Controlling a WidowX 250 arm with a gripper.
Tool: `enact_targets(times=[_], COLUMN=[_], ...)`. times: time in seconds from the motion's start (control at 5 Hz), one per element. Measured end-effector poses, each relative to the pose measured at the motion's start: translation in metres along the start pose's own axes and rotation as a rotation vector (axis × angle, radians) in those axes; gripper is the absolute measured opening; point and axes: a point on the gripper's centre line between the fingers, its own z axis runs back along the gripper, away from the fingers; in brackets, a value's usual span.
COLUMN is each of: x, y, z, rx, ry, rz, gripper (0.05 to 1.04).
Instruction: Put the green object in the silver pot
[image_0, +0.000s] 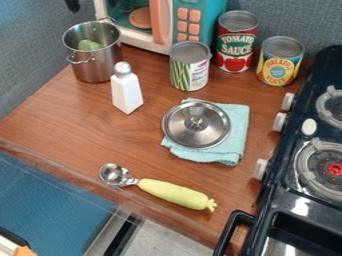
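Observation:
At the top edge, up and to the left of the pot, a small black part of my gripper (71, 5) shows. The silver pot (95, 62) stands upright at the upper left of the wooden counter, its lid off. Inside it lies a green object (89, 45), partly hidden by the pot's wall. The gripper is apart from both.
A white shaker bottle (126, 91) stands beside the pot. Cans (190, 67) stand near the toy microwave (163, 25). A metal lid (196, 125) lies on a teal cloth (234, 145). A yellow-green-handled scoop (175, 194) lies in front, the stove (300, 200) at right.

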Motion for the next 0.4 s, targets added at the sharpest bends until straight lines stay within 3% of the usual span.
enact_targets(times=[0.4], x=[-0.059], y=[-0.035], z=[0.001], rx=[0.011], ry=[-0.007], rz=[-0.151], gripper=[1.001])
